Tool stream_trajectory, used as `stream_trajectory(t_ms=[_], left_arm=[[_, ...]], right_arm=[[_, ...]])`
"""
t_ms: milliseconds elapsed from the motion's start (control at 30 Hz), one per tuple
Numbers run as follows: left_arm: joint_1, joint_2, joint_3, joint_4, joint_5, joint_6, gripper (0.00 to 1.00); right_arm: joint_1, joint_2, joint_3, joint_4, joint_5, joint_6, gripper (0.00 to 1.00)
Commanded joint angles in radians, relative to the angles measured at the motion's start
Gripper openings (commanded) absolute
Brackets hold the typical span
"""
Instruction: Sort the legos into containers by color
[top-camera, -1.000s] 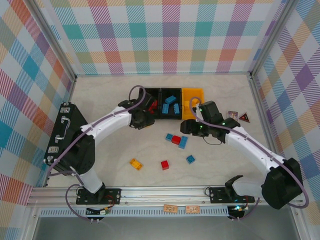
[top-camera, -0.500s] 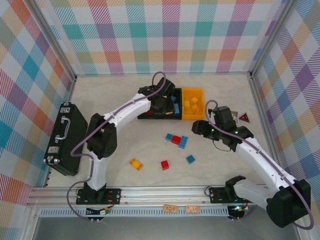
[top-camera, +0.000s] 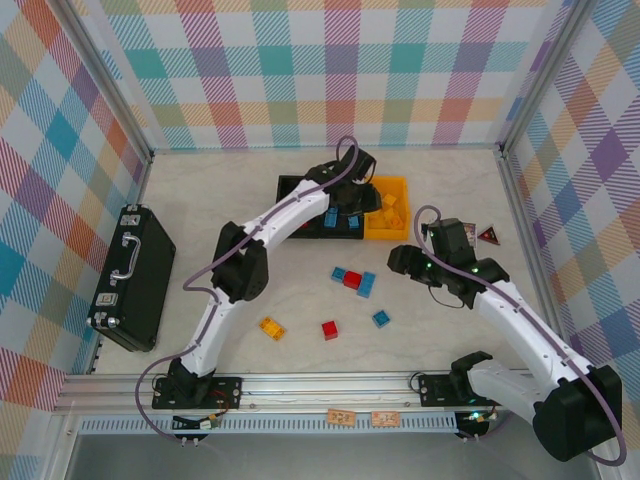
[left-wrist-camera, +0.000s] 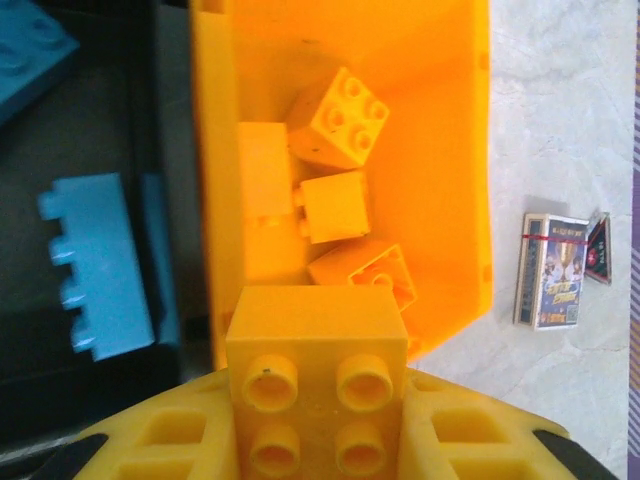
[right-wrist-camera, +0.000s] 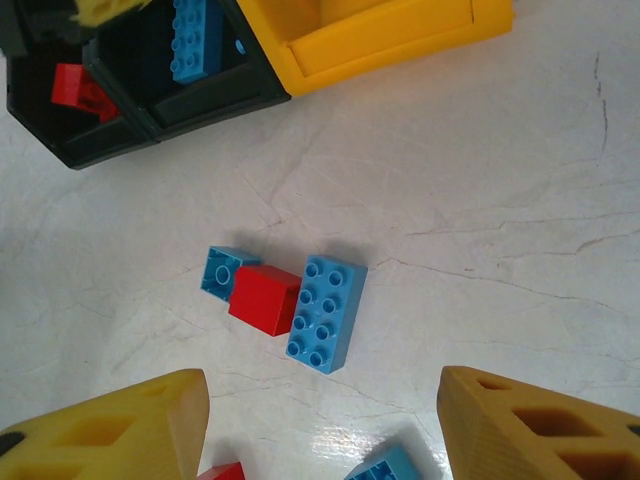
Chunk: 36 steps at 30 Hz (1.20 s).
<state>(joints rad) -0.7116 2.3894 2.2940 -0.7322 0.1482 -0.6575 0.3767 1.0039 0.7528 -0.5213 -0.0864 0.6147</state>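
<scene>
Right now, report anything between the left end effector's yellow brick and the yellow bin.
Nothing visible. The left end effector holds the yellow brick at the edge of the open yellow bin; other yellow bricks lie inside.

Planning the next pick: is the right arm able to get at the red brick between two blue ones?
Likely yes: the open right tool hovers near the red brick, nothing over it, though the oblong blue brick and small blue brick crowd two sides.
</scene>
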Motion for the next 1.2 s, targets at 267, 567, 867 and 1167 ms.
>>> stream_trajectory(t_ms=[267,567,867,1167], left_arm=[[-0.015,0.131,0.181,-0.018,0.066,-0.014,0.31],[-0.014,0.126,0.180,-0.031,0.062,-0.019,0.49],[-0.026,-0.044,0.022,0.009,0.053,0.006,0.50],[-0.028,-0.339,-0.385,0.130,0.071,0.056,0.54]], right_arm=[[-0.020,-0.031,-0.017,-0.010,0.005,0.013,0.63],[-0.030,-0.032,-0.009,-0.013,-0.002,0.012,0.63],[-0.033,-0.049,-0.001,-0.035,0.001,0.007,0.63],[-0.030,-0.048,0.010,-0.089,-0.036,-0.045,0.63]])
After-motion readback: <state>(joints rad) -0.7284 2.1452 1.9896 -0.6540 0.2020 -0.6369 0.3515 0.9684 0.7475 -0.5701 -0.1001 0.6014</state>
